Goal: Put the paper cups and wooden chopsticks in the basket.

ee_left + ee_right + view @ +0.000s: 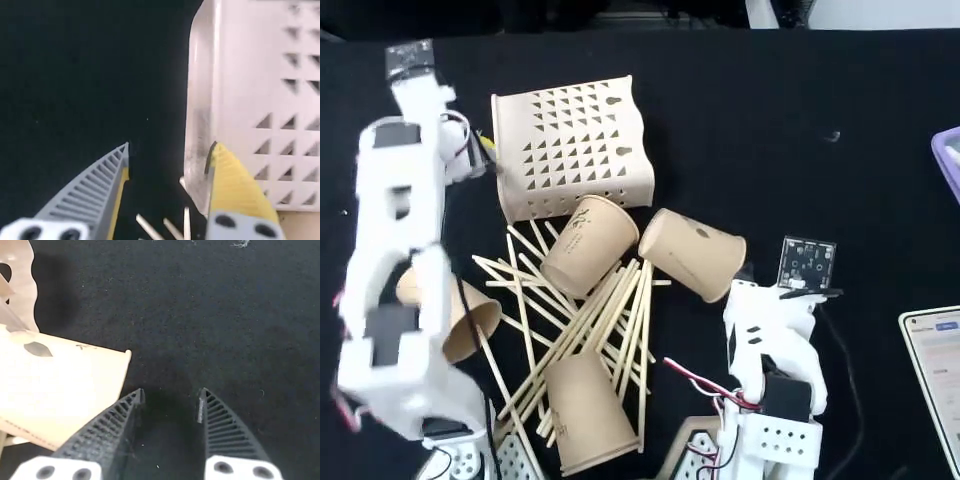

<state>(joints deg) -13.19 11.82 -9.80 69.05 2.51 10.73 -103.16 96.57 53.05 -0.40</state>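
Where the left arm (390, 200) crosses, one paper cup (480, 315) lies half hidden.

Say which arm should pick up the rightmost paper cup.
Right. The right gripper, open, sits just beside that cup; the left gripper is at the far side of the basket.

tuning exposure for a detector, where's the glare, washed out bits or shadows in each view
Left wrist view: the basket wall is washed nearly white, with a sheen down its corner. Right wrist view: the near paper cup is bright and pale, and a soft shadow lies on the black cloth beside the basket's edge. High view: even light, no glare on the chopsticks.
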